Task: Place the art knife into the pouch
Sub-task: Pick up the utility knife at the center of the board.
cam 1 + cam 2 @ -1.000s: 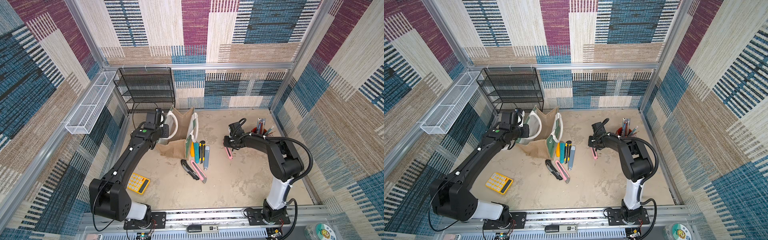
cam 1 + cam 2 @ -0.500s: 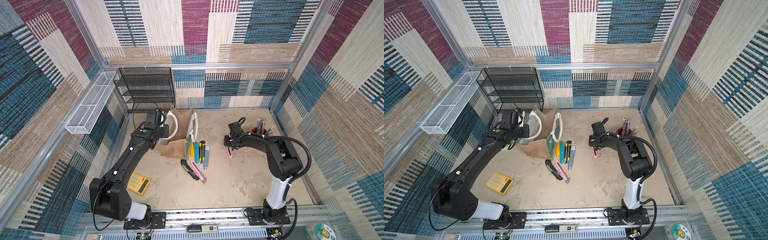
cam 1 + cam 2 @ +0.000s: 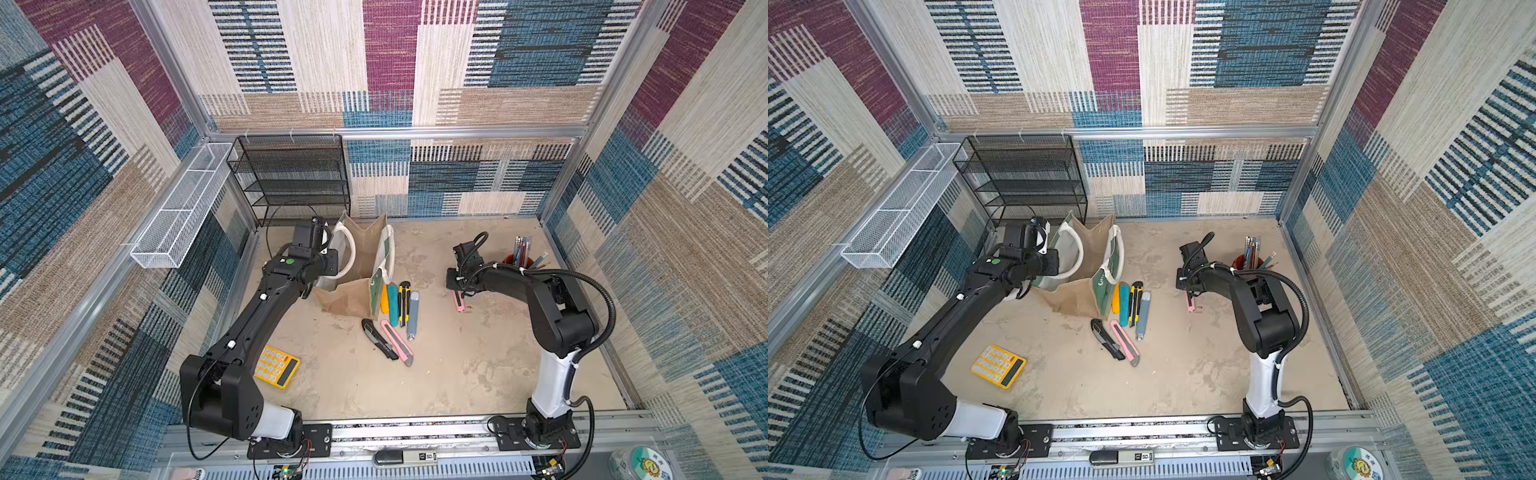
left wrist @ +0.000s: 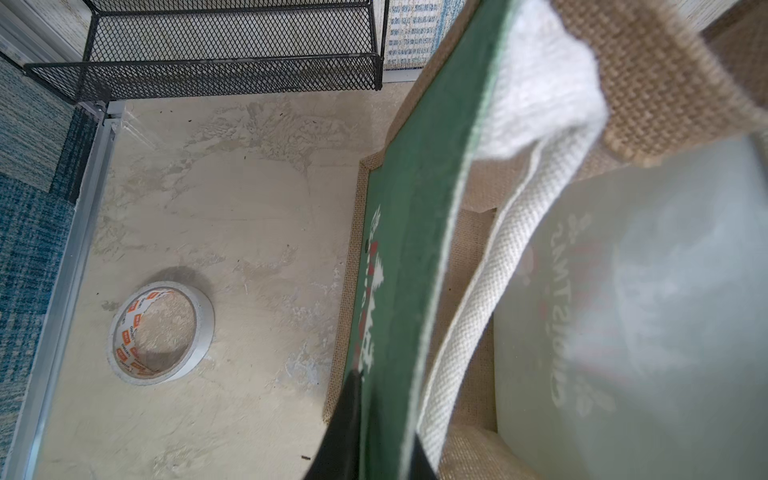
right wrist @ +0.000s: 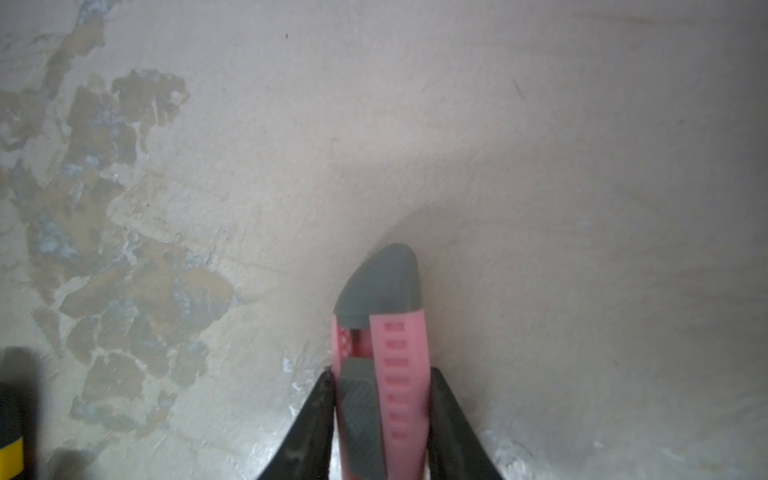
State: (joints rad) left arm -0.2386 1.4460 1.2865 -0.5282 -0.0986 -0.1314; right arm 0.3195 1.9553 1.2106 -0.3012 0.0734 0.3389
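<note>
Right now your pink art knife (image 5: 399, 374) sits on the table (image 5: 540, 166), well apart from the pouch (image 3: 353, 291). Your right gripper (image 5: 382, 376) squeezes it from both sides. Your left gripper (image 4: 382, 424) pinches the pouch's green side. More knives (image 3: 399, 303) lie just beside the pouch.

1. The black left arm (image 3: 257, 320) stretches from lower left of both top views up toward centre.
2. The left gripper (image 4: 386, 415) is clamped on the tan burlap pouch (image 4: 399, 249).
3. The black right arm (image 3: 544, 303), at right, folds at the elbow, forearm pointing left.
4. The right gripper (image 5: 381, 374) points down, fingers pressing both sides of the pink art knife (image 5: 399, 332).
</note>
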